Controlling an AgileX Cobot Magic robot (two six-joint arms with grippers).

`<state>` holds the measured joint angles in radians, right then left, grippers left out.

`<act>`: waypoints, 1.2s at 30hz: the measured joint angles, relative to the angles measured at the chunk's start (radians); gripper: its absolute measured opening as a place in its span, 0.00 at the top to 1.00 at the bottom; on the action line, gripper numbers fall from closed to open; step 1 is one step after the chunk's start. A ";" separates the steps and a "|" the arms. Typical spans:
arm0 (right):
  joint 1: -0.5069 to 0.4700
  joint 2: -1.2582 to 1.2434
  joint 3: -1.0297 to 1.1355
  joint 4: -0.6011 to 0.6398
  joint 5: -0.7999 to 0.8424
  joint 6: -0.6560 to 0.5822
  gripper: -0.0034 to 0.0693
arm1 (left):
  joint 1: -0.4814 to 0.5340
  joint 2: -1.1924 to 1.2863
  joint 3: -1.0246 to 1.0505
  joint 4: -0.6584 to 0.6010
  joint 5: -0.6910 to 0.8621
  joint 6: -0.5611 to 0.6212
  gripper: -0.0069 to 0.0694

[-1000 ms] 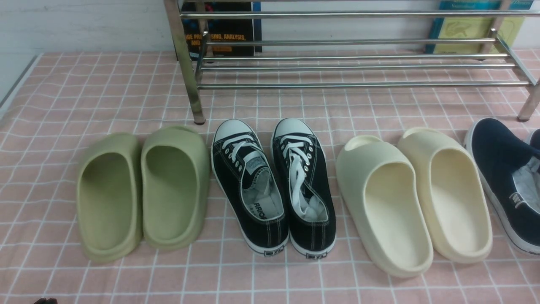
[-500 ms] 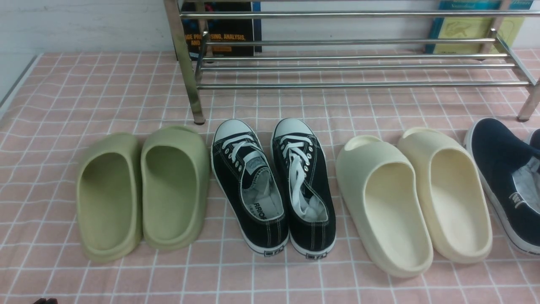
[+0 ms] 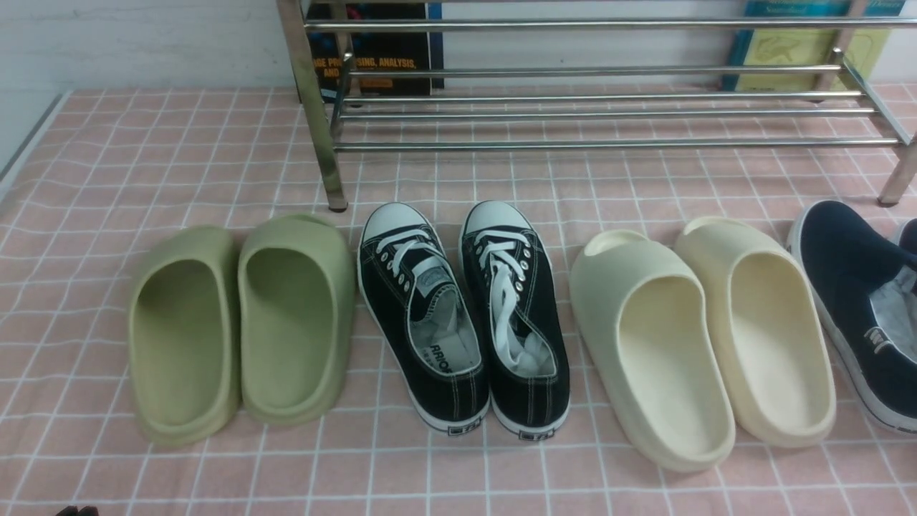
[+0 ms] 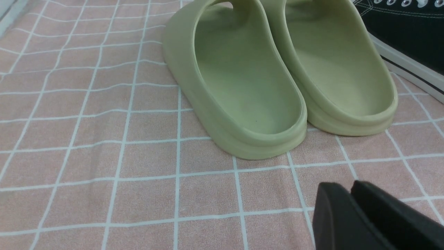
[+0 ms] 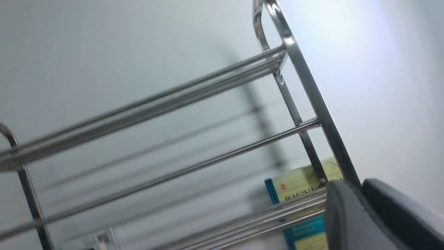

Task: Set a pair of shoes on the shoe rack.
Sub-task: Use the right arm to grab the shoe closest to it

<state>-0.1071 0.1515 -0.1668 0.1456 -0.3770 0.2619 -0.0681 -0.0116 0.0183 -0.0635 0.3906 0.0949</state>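
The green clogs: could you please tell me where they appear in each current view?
Front view: left side, the leftmost pair.
Left wrist view: upper middle to upper right of the picture.
Right wrist view: not in it.
Shared landmark: the black lace-up sneakers, in the front and left wrist views only.

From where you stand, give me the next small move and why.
I would probably ease the right gripper down toward the navy slip-ons: it holds nothing and its wrist view looks at the rack, while the slip-ons sit on the cloth at the far right.
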 joint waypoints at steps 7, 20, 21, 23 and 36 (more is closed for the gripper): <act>0.000 0.359 -0.342 -0.042 0.264 -0.231 0.96 | 0.000 0.000 0.000 0.000 0.000 0.000 0.78; 0.006 1.063 -0.772 -0.009 1.042 -0.409 0.87 | 0.000 0.000 0.000 0.000 0.000 0.000 0.77; 0.008 1.078 -0.778 -0.007 1.045 -0.410 0.86 | 0.000 0.000 0.000 0.000 0.000 0.000 0.77; 0.034 1.165 -0.804 0.000 1.057 -0.411 0.70 | 0.000 0.000 0.000 0.000 0.000 0.000 0.76; 0.063 1.464 -0.823 -0.073 1.008 -0.381 0.34 | 0.000 0.000 0.000 0.000 0.000 0.000 0.75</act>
<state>-0.0444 1.6159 -0.9897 0.0724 0.6313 -0.1194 -0.0681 -0.0116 0.0183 -0.0635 0.3906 0.0949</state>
